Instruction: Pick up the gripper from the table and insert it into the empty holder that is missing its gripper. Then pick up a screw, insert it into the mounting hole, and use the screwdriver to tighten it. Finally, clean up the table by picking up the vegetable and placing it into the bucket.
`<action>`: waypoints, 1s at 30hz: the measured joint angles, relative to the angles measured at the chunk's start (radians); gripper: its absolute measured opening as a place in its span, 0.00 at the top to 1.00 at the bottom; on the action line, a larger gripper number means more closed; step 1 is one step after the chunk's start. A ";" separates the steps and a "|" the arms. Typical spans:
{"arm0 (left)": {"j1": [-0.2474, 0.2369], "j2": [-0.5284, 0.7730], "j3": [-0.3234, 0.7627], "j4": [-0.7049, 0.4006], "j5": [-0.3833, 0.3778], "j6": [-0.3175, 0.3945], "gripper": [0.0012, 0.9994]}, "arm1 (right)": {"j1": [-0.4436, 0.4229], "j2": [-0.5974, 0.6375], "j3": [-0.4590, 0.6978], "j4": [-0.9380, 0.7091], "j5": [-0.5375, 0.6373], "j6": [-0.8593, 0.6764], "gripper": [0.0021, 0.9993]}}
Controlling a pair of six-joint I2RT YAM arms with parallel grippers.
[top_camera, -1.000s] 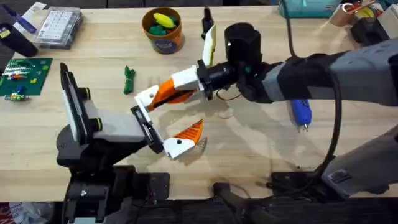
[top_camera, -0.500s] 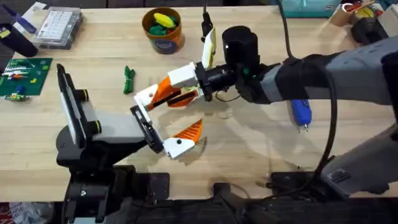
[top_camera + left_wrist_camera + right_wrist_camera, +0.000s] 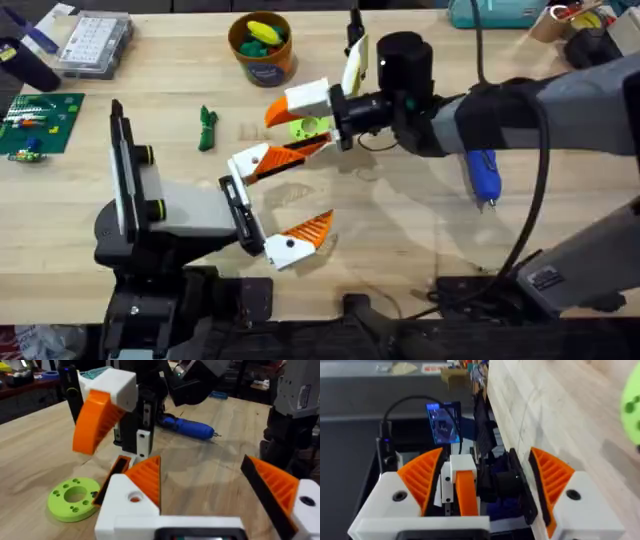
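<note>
Screwdriver [image 3: 482, 176] lies on the table [image 3: 400, 240] beside the right arm, well behind its spread, empty gripper [image 3: 296, 125]. Its tip points toward the near edge. Left gripper [image 3: 275, 200] gapes empty too.

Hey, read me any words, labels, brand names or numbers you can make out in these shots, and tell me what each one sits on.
No text can be read with confidence.
Orange round bucket with blue band: a dark blue label with markings, too blurred to read.
Clear plastic compartment box: printed rows, too small to read.
Green circuit board: small markings, unreadable.
Glowing blue screen below the table edge: blurred, unreadable.
Blue-handled screwdriver: no lettering visible.
</note>
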 joint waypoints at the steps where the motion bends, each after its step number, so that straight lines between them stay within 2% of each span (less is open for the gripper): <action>1: 0.000 0.000 0.000 0.000 0.001 0.000 0.01 | -0.011 0.000 0.000 0.000 -0.004 0.000 0.01; 12: 0.000 0.000 0.000 -0.001 0.006 0.000 0.01 | -0.146 0.000 0.000 -0.006 -0.116 -0.052 0.00; 24: 0.000 0.000 0.000 -0.001 0.008 0.000 0.01 | -0.146 0.000 0.000 -0.006 -0.282 -0.114 0.00; 30: 0.000 0.000 0.000 -0.001 0.008 0.000 0.01 | -0.143 0.000 0.000 -0.006 -0.311 -0.137 0.00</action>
